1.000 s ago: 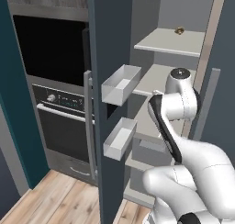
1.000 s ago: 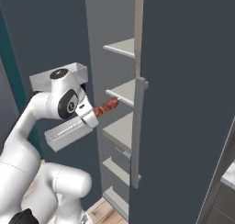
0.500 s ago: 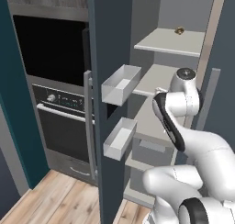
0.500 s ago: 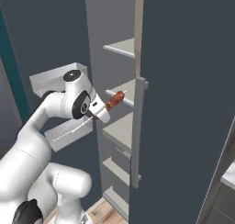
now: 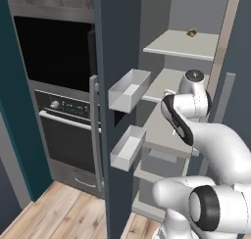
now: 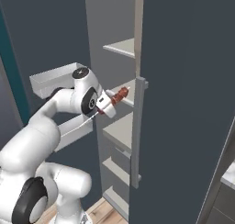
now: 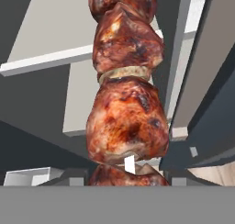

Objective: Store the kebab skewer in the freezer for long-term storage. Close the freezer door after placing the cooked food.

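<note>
While my white arm reaches into the open cabinet, my tool (image 6: 111, 103) is clamped on the kebab skewer (image 6: 120, 95), a thin pale stick threaded with glistening red-brown chunks of cooked meat. In the right base view the skewer points away from my hand toward the pale grey inner shelves (image 6: 120, 47) of the freezer (image 6: 183, 103), a tall dark blue-grey two-door cabinet, and it hangs just above the edge of a middle shelf. I cannot tell whether it touches that shelf. In the hand view the meat chunks (image 7: 125, 122) rise straight up the middle, with the shelves behind them.

The freezer door (image 5: 117, 52), a tall narrow dark blue-grey panel, stands open to my left, edge-on in the left base view. A long silver vertical handle (image 5: 95, 130) runs down it, and two pale open-topped bins (image 5: 129, 90) jut from its inner face, one above the other. A small brown object (image 5: 191, 33) sits on an upper shelf. Beyond the door is a black-glass built-in oven (image 5: 66, 120) over a wooden floor (image 5: 68, 213).
</note>
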{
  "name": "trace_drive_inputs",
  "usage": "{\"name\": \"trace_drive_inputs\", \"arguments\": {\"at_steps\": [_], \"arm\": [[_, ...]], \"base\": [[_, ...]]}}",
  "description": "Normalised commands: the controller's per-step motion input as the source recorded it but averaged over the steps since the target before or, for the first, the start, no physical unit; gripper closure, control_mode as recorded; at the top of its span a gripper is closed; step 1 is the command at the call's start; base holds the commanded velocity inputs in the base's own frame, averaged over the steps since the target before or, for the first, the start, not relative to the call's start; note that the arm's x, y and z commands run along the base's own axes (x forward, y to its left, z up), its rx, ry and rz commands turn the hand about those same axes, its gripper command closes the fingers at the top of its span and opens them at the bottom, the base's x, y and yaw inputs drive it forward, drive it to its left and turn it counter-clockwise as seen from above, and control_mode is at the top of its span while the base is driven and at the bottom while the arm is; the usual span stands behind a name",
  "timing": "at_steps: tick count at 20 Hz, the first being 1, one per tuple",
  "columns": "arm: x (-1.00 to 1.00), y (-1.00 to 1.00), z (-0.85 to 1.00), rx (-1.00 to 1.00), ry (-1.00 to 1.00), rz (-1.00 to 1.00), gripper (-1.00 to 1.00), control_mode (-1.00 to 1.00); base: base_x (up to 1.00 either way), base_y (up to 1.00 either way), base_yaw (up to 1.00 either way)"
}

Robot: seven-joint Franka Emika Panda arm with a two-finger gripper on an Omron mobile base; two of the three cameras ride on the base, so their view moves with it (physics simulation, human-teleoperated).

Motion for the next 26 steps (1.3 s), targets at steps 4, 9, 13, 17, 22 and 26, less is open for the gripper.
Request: {"name": "trace_drive_inputs", "arguments": {"at_steps": [4, 9, 13, 17, 22, 26], "arm": [[0.53, -0.04, 0.0, 0.0, 0.0, 0.0, 1.0, -1.0], [0.55, -0.12, -0.04, 0.0, 0.0, 0.0, 1.0, -1.0], [0.58, -0.22, -0.04, 0.0, 0.0, 0.0, 1.0, -1.0], [0.61, -0.24, -0.03, 0.0, 0.0, 0.0, 1.0, -1.0], [0.5, -0.18, -0.14, 0.0, 0.0, 0.0, 1.0, -1.0], [0.45, -0.15, -0.21, 0.0, 0.0, 0.0, 1.0, -1.0]], "base": [[0.0, 0.0, 0.0], [0.0, 0.0, 0.0], [0.0, 0.0, 0.0], [0.0, 0.0, 0.0], [0.0, 0.0, 0.0], [0.0, 0.0, 0.0]]}}
